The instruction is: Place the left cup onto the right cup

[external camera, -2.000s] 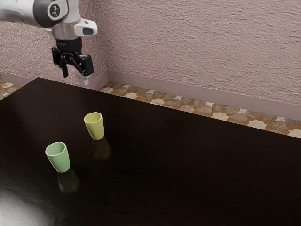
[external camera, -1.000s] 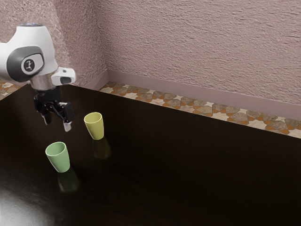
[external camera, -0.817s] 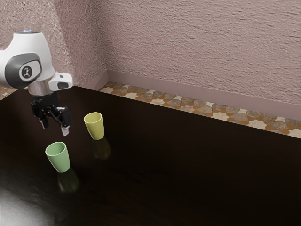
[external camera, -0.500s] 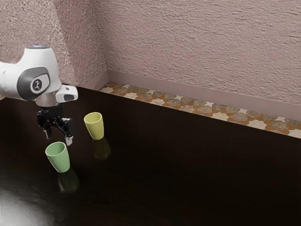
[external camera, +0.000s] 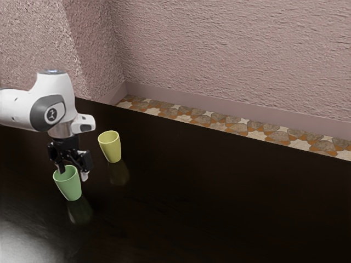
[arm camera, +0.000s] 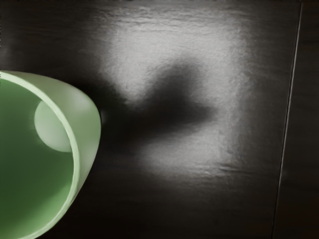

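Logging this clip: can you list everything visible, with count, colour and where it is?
green cup: one, light green, upright on the table, toward the exterior view's left
yellow cup: one, yellow, upright, apart from the green cup, farther back
table: one, dark glossy brown, under both cups
wall: pink, textured, behind the table
floor: orange-and-cream patterned tiles, along the wall
arm: one, white and grey, entering from the exterior view's left
end effector: one, black, open, at the green cup's rim

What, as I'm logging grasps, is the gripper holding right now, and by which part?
Nothing yet: the black gripper is open at the rim of the light green cup, which stands on the dark table.
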You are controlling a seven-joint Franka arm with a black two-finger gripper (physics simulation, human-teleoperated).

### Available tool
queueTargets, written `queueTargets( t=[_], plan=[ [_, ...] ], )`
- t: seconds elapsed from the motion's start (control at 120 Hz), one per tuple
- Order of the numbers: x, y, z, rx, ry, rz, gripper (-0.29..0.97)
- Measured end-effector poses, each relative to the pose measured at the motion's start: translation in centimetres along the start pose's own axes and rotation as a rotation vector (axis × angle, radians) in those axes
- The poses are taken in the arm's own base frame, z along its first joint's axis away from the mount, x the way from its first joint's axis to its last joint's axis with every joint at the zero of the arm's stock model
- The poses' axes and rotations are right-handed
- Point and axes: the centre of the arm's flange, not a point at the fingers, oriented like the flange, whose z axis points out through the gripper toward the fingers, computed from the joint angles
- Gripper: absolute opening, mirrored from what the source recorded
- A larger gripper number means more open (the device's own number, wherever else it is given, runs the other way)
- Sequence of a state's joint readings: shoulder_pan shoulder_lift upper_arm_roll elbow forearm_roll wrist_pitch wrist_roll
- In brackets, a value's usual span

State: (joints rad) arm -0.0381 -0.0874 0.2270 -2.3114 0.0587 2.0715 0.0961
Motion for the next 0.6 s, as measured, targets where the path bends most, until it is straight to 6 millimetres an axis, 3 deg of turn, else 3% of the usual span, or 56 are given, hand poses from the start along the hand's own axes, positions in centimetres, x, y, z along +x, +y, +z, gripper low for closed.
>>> queueTargets(
  t=[0.233,0.6],
  plan=[
    [-0.1,-3.3,0.3,-0.011,0.010,-0.050,0.68],
    [0.7,-2.8,2.1,-0.003,-0.006,-0.018,0.68]
  ],
)
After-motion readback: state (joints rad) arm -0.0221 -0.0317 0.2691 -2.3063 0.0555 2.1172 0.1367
